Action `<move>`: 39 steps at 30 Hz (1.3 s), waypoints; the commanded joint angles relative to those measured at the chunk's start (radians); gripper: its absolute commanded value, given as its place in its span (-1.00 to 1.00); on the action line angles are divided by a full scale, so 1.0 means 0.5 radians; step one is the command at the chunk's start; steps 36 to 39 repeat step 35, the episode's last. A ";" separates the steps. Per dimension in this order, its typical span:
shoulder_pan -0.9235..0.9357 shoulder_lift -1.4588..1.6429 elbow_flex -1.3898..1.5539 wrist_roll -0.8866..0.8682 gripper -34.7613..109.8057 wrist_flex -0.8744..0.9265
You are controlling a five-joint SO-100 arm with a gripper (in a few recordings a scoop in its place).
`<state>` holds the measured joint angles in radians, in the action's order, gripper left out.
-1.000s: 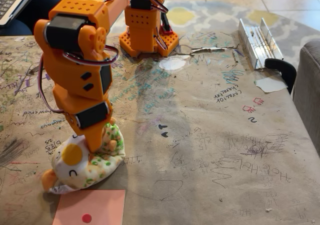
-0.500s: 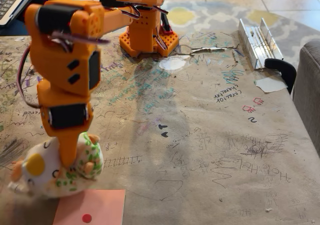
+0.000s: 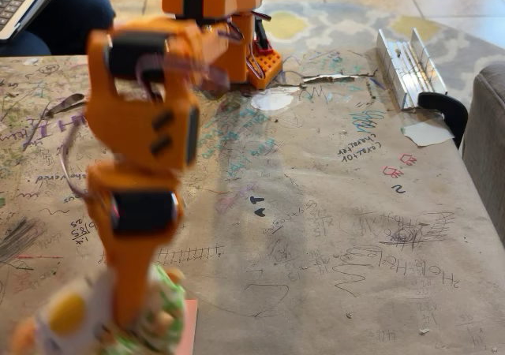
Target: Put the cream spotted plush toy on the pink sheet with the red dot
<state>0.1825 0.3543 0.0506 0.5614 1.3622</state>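
1. At the near left corner of the table (image 3: 331,213), the orange gripper (image 3: 134,312) points down at a slant and its fingers pinch the cream spotted plush toy (image 3: 79,323), which is blurred and partly cut off by the bottom of the fixed view
2. Just beside the toy, on its right, a narrow strip of the pink sheet with the red dot (image 3: 190,327) shows; the toy covers the rest, and the dot itself is hidden
3. Judging by this, the carrying step is nearly over: the toy sits over the sheet, though I cannot tell whether it touches the paper or hangs above it
4. The next move likely calls for spreading the fingers at once to release the toy and lifting clear without dragging it off
5. Count: one arm, one plush toy, one pink sheet
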 commanded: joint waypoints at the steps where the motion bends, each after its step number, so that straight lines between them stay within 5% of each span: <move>1: 0.012 0.061 -1.175 0.080 0.04 0.114; 13: 0.114 0.678 -0.911 -0.279 0.15 0.792; 21: 0.230 2.430 1.571 -0.175 0.19 0.752; 28: 0.187 4.393 4.421 0.031 0.18 -0.107; 35: -0.098 5.639 5.574 -0.046 0.24 -0.295; 39: -0.098 5.639 5.574 -0.046 0.24 -0.295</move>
